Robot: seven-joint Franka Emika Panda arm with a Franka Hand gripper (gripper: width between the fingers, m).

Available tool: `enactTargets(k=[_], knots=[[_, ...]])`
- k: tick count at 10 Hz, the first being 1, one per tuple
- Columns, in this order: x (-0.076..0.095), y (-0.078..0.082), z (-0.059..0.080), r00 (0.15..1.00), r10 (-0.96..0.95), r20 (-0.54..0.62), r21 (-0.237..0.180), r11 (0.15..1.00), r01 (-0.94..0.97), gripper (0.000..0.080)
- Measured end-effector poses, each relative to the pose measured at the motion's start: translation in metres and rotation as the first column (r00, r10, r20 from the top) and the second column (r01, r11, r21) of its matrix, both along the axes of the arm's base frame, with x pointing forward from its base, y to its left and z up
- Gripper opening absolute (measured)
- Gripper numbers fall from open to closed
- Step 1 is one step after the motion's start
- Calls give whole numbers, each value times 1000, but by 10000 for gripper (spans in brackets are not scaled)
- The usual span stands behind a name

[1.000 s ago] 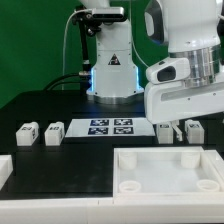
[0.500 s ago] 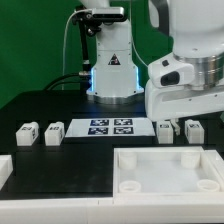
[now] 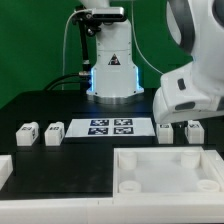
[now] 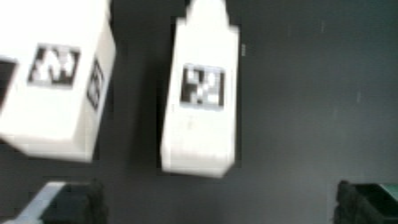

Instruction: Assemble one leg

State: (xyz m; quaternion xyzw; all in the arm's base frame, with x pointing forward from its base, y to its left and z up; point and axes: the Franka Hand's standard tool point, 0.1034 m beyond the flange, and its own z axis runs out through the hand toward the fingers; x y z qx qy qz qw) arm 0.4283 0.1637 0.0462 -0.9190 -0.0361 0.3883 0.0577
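Note:
Four small white legs with tags stand on the black table in the exterior view: two on the left [image 3: 27, 133] [image 3: 53, 132] and two on the right [image 3: 166, 132] [image 3: 192, 130]. The arm's white wrist [image 3: 190, 92] hangs over the right pair and hides the fingers there. In the wrist view two legs lie side by side, one [image 4: 205, 92] ahead of the gap between the fingers and the other [image 4: 54, 88] beside it. My gripper [image 4: 222, 203] is open and empty, its dark fingertips [image 4: 68, 203] wide apart, short of both legs.
The large white tray-like part [image 3: 165, 158] with round corner holes lies at the front right. The marker board [image 3: 110, 127] lies in the middle of the table. Another white part [image 3: 4, 170] shows at the front left edge. A robot base [image 3: 112, 70] stands behind.
The arm's wrist has turned in place and tilted over the right pair of legs. The legs and the tray part have not moved.

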Motion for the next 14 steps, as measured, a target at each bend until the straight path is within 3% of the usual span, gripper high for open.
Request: enactTargets(k=[1,3,7,12,14], knots=[[10,3,-5,999,-10,40,6,1000,10,649],[7,2,-6,999,-10,42,4,1000,10,649],[-31,-2,-29,1000,-14,-1,-20,1000,14,649],[-38,-1,-34,1000,-8,-10,-21,1000,7,649],[-38,-1,-34,1000,-7,-10,-21,1000,7,376]])
